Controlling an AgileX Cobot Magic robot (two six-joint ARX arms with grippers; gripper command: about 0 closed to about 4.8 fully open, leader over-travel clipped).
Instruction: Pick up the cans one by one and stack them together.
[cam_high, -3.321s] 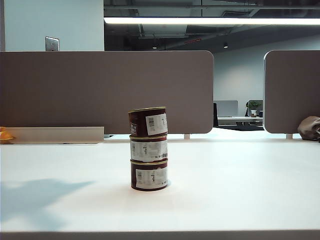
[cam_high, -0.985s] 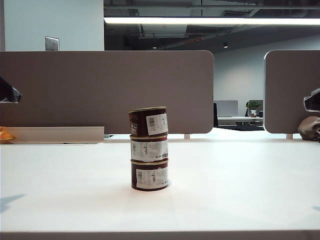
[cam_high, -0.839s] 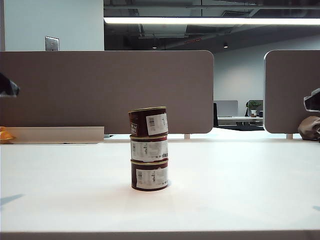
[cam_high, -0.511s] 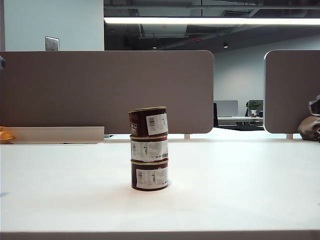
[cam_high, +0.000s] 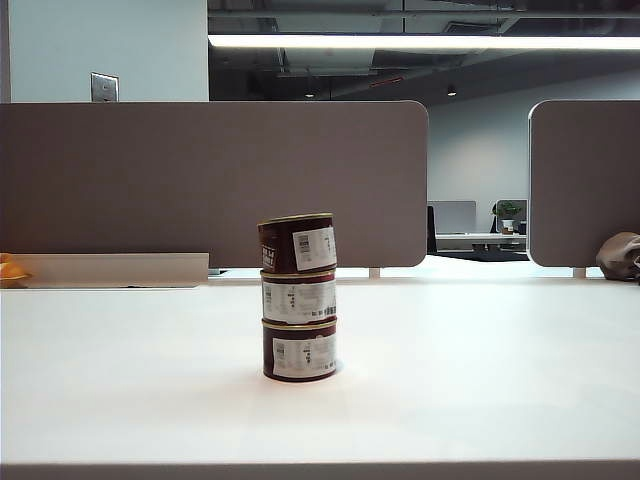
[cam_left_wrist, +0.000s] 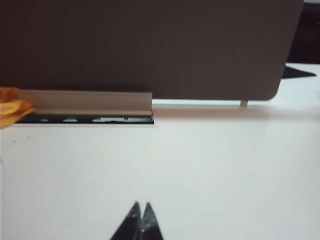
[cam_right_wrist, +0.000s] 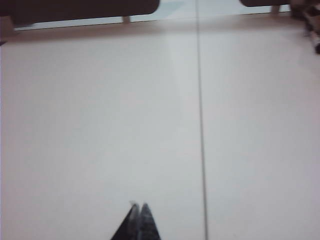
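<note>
Three cans (cam_high: 298, 297) stacked on table (cam_high: 480, 380) (top one tilted). Left gripper (cam_left_wrist: 140, 212) and right gripper (cam_right_wrist: 138, 211) over bare table: fingers closed, empty.

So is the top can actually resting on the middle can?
Touching: the exterior view shows the top can sitting slightly tilted on the middle can, no gap.

White table (cam_high: 480, 400); grey partition panel (cam_high: 210, 180) along its far edge, second panel (cam_high: 585, 180) at right. Pale wall with switch plate (cam_high: 104, 87) upper left. Long ceiling light strip (cam_high: 420, 42) lit. Office desks with monitor (cam_high: 455, 215) in the gap behind
</note>
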